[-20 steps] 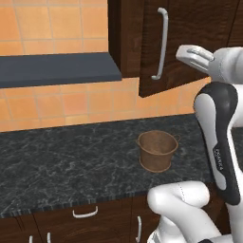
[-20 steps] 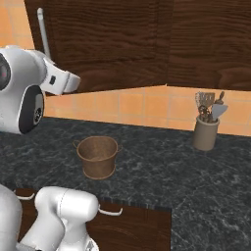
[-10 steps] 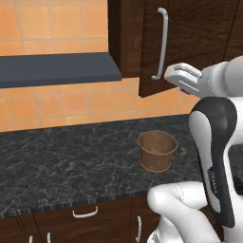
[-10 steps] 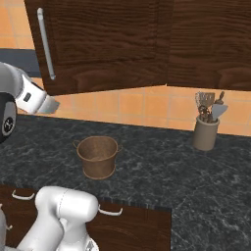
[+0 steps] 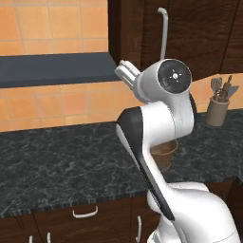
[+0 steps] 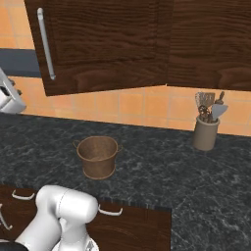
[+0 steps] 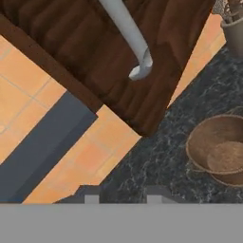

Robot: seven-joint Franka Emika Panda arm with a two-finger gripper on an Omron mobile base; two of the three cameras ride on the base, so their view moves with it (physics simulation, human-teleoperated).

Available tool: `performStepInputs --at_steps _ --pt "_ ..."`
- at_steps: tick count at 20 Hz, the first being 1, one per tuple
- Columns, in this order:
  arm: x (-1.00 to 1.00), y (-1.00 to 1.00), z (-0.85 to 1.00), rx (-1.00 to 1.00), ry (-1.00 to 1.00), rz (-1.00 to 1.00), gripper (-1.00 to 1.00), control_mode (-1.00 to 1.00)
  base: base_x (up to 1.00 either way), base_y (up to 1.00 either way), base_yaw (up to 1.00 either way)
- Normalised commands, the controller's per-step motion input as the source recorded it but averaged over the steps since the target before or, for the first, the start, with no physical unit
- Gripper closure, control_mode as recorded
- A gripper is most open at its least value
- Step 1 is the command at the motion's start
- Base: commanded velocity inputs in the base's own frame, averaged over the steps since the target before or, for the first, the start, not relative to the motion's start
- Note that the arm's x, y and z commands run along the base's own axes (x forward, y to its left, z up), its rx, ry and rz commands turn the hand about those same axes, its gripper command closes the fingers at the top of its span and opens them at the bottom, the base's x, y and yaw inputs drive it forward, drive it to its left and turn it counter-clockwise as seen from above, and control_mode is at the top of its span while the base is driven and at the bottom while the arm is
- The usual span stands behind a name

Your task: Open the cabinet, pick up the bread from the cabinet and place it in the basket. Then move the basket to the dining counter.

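Note:
The cabinet door (image 6: pixel 103 44) stands swung open, dark brown with a long silver bar handle (image 6: pixel 46 43). In the hand view the handle (image 7: pixel 127 33) is well above my fingertips and away from them. My gripper (image 7: pixel 122 195) is open with nothing between its fingers. It hangs left of the door and below the handle's end (image 5: pixel 124 72). The basket (image 6: pixel 98 156) stands upright and empty on the black worktop, at the right of the hand view (image 7: pixel 219 151) and half behind my arm in the left base view (image 5: pixel 163 153). The bread is hidden. The dining counter is out of view.
A grey-tan pot of utensils (image 6: pixel 205 131) stands at the back right of the black marbled worktop (image 6: pixel 162 166). A dark shelf (image 5: pixel 57 69) runs along the orange tiled wall left of the cabinet. Low drawers with curved handles (image 5: pixel 85 212) lie below the worktop's front edge.
The gripper passed in front of the door. The hand moved left and down away from the door, which has not moved. The basket has not moved.

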Motion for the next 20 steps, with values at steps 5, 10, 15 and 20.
performStepInputs --at_steps 5,10,15,20 --pt "0.93 0.79 0.09 0.21 -0.19 -0.34 -1.00 -1.00 0.00 0.00 0.00" --pt "0.68 0.00 0.14 0.03 -0.19 -0.29 -1.00 -1.00 0.00 0.00 0.00" --pt "0.77 0.38 0.21 0.07 -0.27 -0.47 -1.00 -1.00 0.00 0.00 0.00" --pt "0.12 0.21 -0.03 0.30 -0.17 -0.46 -1.00 -1.00 0.00 0.00 0.00"
